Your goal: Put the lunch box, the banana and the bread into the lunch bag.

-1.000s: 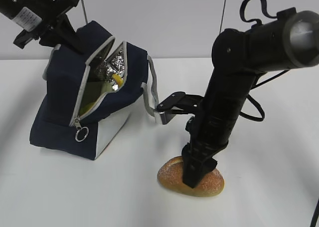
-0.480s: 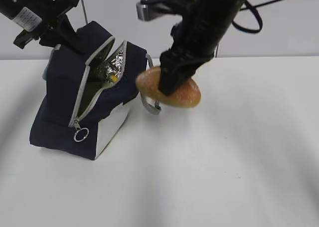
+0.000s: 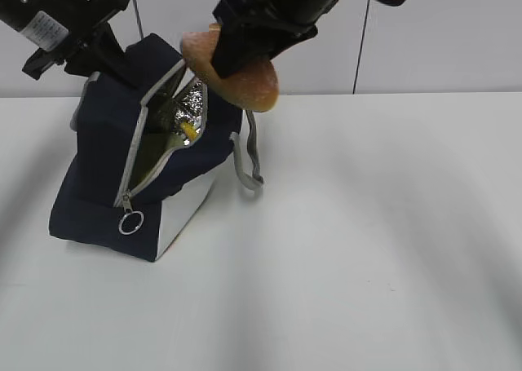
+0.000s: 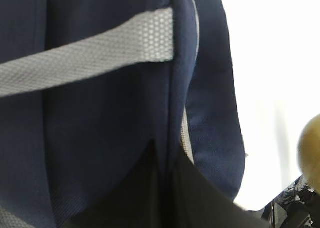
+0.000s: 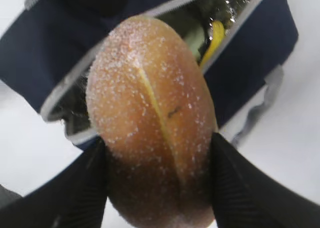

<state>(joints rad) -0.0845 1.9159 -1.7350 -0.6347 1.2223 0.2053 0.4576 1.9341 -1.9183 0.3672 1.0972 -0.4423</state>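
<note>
Up close, right gripper [image 5: 157,180] pinches the bread [image 5: 152,118] by its sides, split facing the wrist camera. Bread hangs in the air above the unzipped mouth of the lunch bag [image 3: 98,183], which sits on the white table [image 3: 367,240]. Banana [image 3: 190,130] pokes out inside against the foil. Farther back, left gripper [image 3: 106,53], pressed together, grips the bag's top edge.

left gripper [image 3: 114,57] closed, right gripper [image 5: 157,180] raised — clamped
</note>
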